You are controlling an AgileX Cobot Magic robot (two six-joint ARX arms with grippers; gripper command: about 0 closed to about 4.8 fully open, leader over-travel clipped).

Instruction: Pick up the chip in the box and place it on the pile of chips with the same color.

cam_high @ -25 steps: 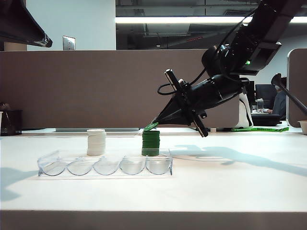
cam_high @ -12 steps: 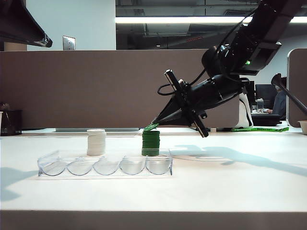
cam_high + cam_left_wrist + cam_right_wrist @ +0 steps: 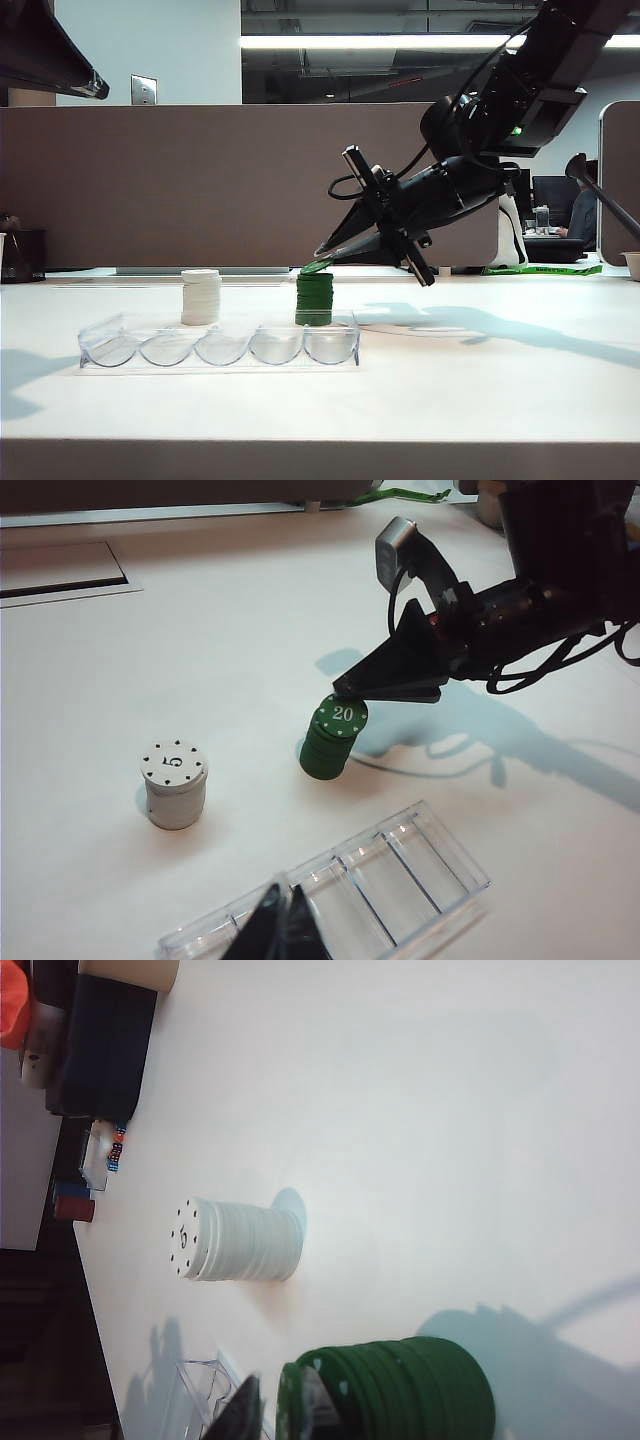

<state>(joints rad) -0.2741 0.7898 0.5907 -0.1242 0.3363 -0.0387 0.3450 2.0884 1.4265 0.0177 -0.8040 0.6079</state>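
Observation:
The green chip [image 3: 315, 266] with a white "20" [image 3: 343, 714] lies slightly tilted on top of the dark green pile of chips [image 3: 314, 300]. My right gripper [image 3: 323, 256] reaches down to it from the right, jaws parted. One finger stands clear of the chip's face, and the other [image 3: 318, 1405] sits between the chip [image 3: 291, 1400] and the pile [image 3: 430, 1390]. The clear box [image 3: 220, 345] lies in front with its slots bare. My left gripper [image 3: 285, 925] hovers shut over the box [image 3: 400, 865], holding nothing.
A white chip stack [image 3: 201, 297] stands to the left of the green pile, behind the box. A brown partition closes off the table's back edge. The right arm's cables hang above the table to the right of the pile.
The right gripper's jaws have spread apart. The chip has sunk from a steeper tilt to lie nearly flat on the pile. The arms have not moved.

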